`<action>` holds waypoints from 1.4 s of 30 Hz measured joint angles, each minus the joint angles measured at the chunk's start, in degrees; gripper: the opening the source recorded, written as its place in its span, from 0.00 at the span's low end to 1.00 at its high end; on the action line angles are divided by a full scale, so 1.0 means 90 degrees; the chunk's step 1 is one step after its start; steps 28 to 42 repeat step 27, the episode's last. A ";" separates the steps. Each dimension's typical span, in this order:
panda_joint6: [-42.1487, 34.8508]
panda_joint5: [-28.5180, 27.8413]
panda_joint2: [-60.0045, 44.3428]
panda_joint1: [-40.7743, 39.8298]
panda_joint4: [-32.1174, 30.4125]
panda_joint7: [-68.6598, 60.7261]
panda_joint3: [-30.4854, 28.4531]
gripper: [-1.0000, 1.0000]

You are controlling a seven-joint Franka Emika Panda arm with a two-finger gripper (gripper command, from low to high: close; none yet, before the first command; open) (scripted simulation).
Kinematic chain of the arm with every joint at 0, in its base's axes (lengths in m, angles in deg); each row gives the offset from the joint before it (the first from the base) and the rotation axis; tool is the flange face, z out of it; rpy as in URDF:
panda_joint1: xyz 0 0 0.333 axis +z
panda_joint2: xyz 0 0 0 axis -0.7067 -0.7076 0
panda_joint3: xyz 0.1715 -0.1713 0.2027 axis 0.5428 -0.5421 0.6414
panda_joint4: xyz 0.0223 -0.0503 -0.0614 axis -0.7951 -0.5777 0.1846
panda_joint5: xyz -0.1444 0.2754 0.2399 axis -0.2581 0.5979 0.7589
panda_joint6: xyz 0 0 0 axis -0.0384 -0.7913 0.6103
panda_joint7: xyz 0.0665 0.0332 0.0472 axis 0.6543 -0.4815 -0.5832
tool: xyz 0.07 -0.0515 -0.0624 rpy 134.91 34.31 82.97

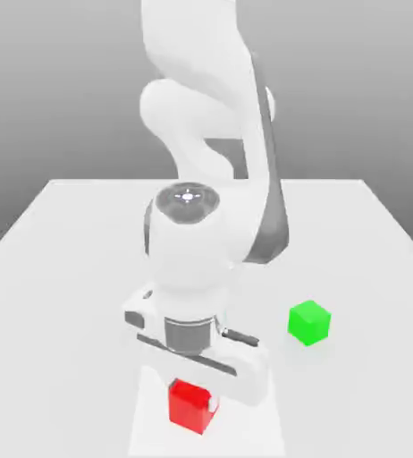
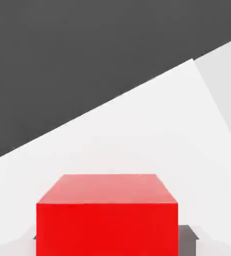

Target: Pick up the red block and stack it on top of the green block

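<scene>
The red block sits on the white table near its front edge, directly under the arm's hand. My gripper has come straight down over it and is still open around the red block, whose upper part is tucked under the hand. In the hand view the red block looms very close, with a dark grey sliver at each lower side. The green block stands alone on the table, to the exterior view's right of the red one and a little farther back.
The white table stretches back and to both sides. The arm's bulky white links rise above the middle of the table behind the hand.
</scene>
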State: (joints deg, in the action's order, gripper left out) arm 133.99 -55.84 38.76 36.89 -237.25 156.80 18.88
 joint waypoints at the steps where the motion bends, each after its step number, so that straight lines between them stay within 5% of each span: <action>1: -0.0189 0.0058 0.0224 0.0001 -0.0035 -0.0046 0.0012 0.00; 15: -0.0833 0.1653 0.3281 0.3050 -0.2428 -0.2563 0.1305 0.00; 25: 0.0918 0.0806 0.1693 0.2720 -0.2602 -0.2149 0.1730 0.00; 26: 0.1074 0.0678 0.1535 0.2679 -0.2602 -0.2061 0.1719 1.00; 42: 0.1074 0.0678 0.1535 0.2679 -0.2602 -0.2061 0.1719 1.00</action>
